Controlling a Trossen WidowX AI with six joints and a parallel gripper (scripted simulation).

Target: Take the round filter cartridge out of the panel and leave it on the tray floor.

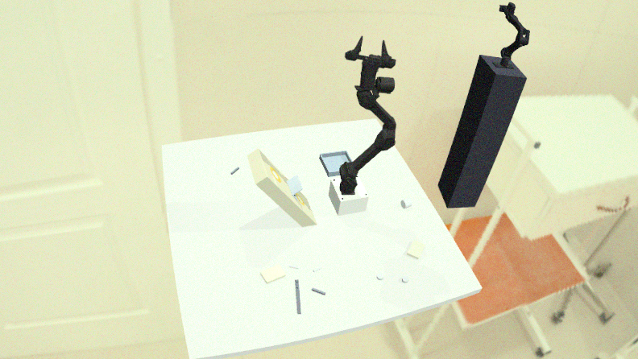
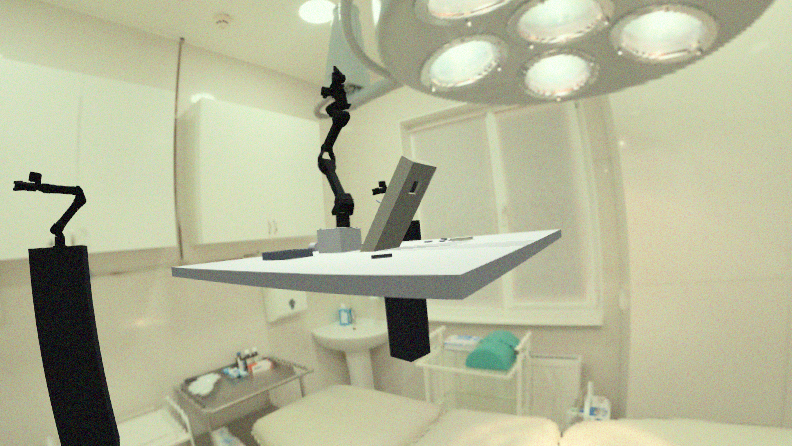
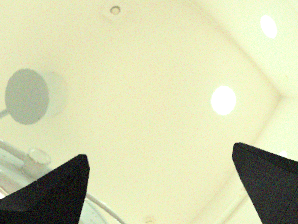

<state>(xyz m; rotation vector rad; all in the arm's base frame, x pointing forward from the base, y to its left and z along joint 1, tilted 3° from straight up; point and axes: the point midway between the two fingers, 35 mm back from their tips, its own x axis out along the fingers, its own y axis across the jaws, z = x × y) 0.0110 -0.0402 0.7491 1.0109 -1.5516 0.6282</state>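
Note:
The service panel (image 1: 282, 200) (image 2: 396, 213) is a thick cream board, leaning on the table. Its face shows two yellow-marked round spots, an upper one (image 1: 275, 175) and a lower one (image 1: 300, 200). A pale blue plate (image 1: 294, 184) stands out between them. The cartridge and its slots are too small to make out. The blue-grey tray (image 1: 335, 162) (image 2: 287, 254) lies beside the robot's base; what shows of its floor is bare, and the arm hides one corner. My gripper (image 1: 372, 39) (image 3: 162, 157) is open and empty, pointing up high above the table, far from panel and tray.
The white base block (image 1: 350, 204) (image 2: 339, 240) stands between panel and table edge. A short white cylinder (image 1: 405, 204) lies to its right in the top view. Cream pads, small discs, dark bars and a long dark strip (image 1: 297, 296) lie toward the front. A dark bar (image 1: 234, 170) lies behind the panel.

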